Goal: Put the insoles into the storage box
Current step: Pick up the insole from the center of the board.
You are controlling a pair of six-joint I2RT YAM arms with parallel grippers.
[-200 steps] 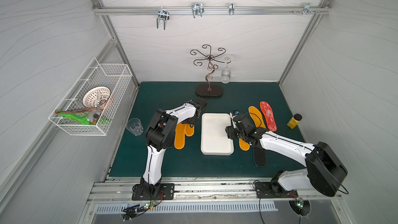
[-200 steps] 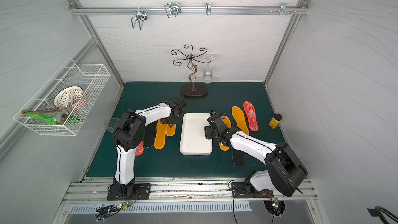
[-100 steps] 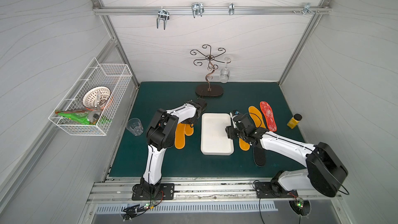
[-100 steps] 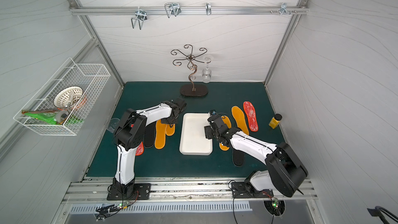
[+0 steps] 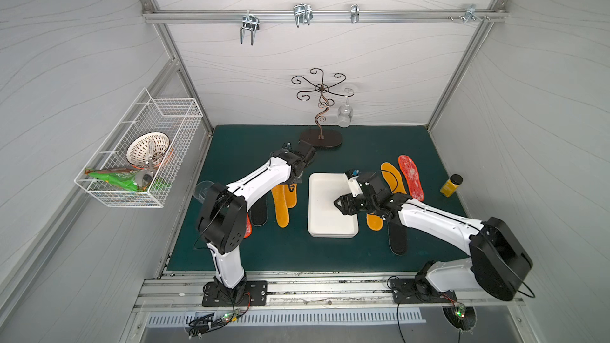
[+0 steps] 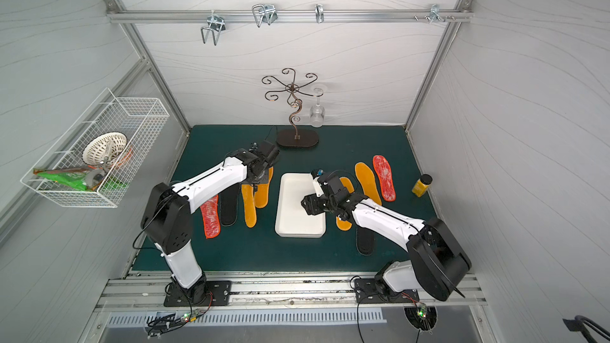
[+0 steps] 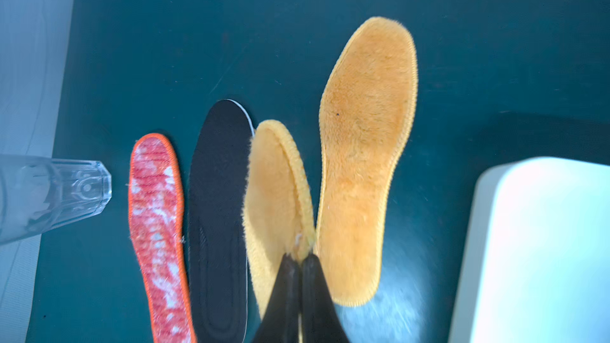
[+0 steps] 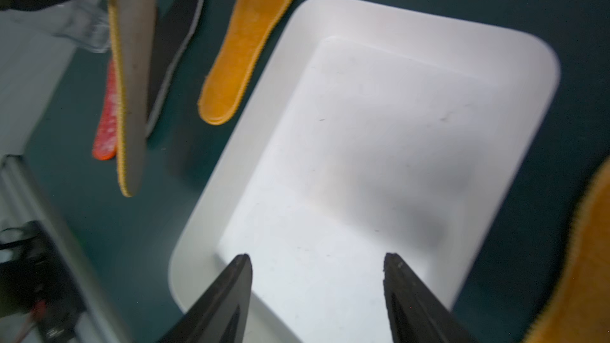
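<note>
Mat: lying under everything, carrying the box at its centre. Arms: reaching in from the front rail, left arm crossing above four insoles, right arm crossing above the other four. Box: sitting flat on the mat, all eight insoles lying outside it, four along each long side. Left four, running outward from the box: flat insole, orange, lying just beside the box; held insole, also orange, tilting up on edge, clear of the mat at its gripped end; black insole; red insole, outermost. Right four: two orange, one red, one black, all lying flat, one orange partly hiding under the right arm. Left gripper: pinching tight on the stitched rim of the held insole. Right gripper: hovering above the box's right half, jaws standing wide, gripping nothing. Jar: standing near the right-hand red one, not touching it.
</note>
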